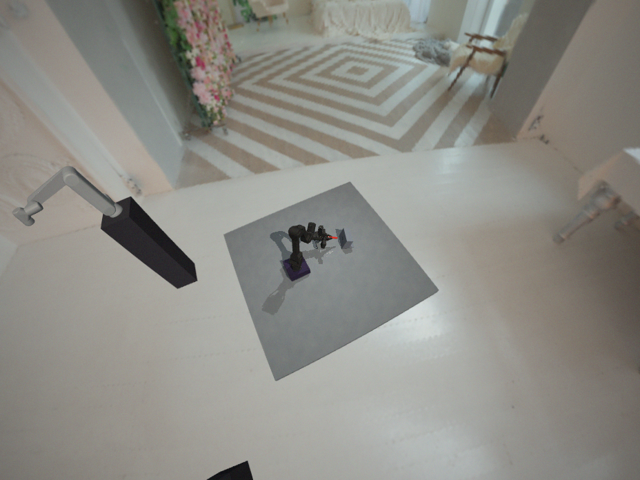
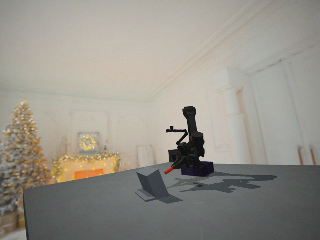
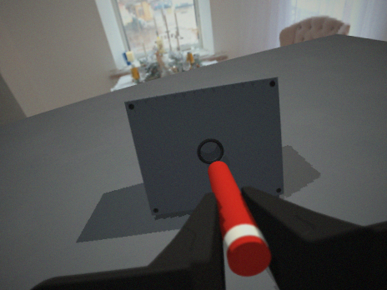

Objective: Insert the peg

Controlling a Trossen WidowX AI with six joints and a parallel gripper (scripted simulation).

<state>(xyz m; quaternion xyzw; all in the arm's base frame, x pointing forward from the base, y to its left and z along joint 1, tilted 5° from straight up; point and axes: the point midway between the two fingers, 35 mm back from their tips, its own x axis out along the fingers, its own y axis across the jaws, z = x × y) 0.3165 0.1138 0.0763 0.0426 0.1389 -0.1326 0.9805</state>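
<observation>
My gripper point(image 1: 327, 237) point(image 2: 174, 167) point(image 3: 228, 198) is shut on a round red peg point(image 1: 333, 237) point(image 2: 168, 170) point(image 3: 233, 206) with a white band near its rear end. The peg is off the table, and its free end points toward the sloped grey panel point(image 1: 341, 238) point(image 2: 158, 184) point(image 3: 175, 133). In the exterior view a gap shows between peg and panel. The round hole point(image 3: 209, 150) has a dark rim. In the wrist view the peg's far end appears just below and slightly right of the hole. The exterior camera sees the panel from behind, so its hole is hidden there.
The arm's purple base point(image 1: 296, 272) point(image 2: 197, 170) stands on the grey table point(image 1: 356, 305) point(image 2: 103, 217) point(image 3: 342, 104). The panel has a flat foot point(image 2: 144, 195) behind it and small dark dots at its face's corners. Shadows of arm and panel fall on the table.
</observation>
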